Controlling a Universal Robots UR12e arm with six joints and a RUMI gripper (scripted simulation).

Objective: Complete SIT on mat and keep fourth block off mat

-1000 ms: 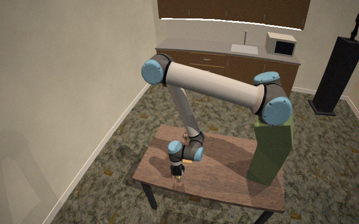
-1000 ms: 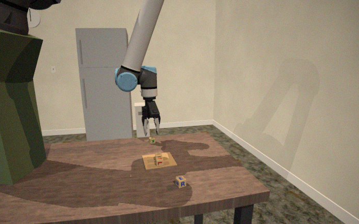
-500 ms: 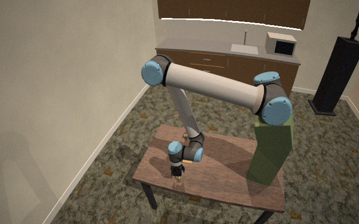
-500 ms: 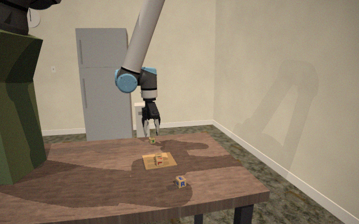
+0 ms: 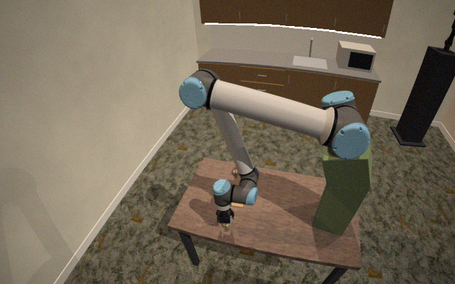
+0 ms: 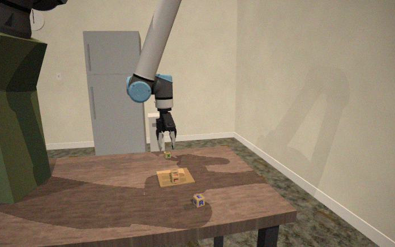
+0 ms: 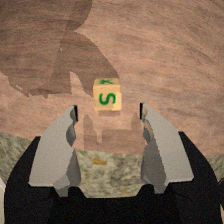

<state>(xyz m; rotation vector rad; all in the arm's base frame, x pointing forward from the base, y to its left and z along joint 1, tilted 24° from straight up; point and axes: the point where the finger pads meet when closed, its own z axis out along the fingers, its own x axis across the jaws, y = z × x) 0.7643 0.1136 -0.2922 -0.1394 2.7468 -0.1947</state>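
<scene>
Beige walls (image 5: 81, 88), white baseboard, mottled green carpet (image 5: 416, 211). Wooden tabletop (image 6: 239, 202) on dark legs. Grey fridge (image 6: 113, 92). Brown counter cabinets (image 5: 293, 83), sink (image 5: 309, 62), microwave (image 5: 355, 55). Black pedestal (image 5: 430, 95).

Below the black, grey-fingered gripper (image 6: 166, 141) sits a tan block (image 7: 107, 94) with a green S on top. Nearer the base, an orange-tan mat (image 6: 163, 181) carries pale blocks (image 6: 174, 175) with red letters. Another tan block (image 6: 198, 200) shows blue letters. The table (image 6: 241, 196) is brown wood grain; the pedestal (image 6: 5, 122) is green.
</scene>
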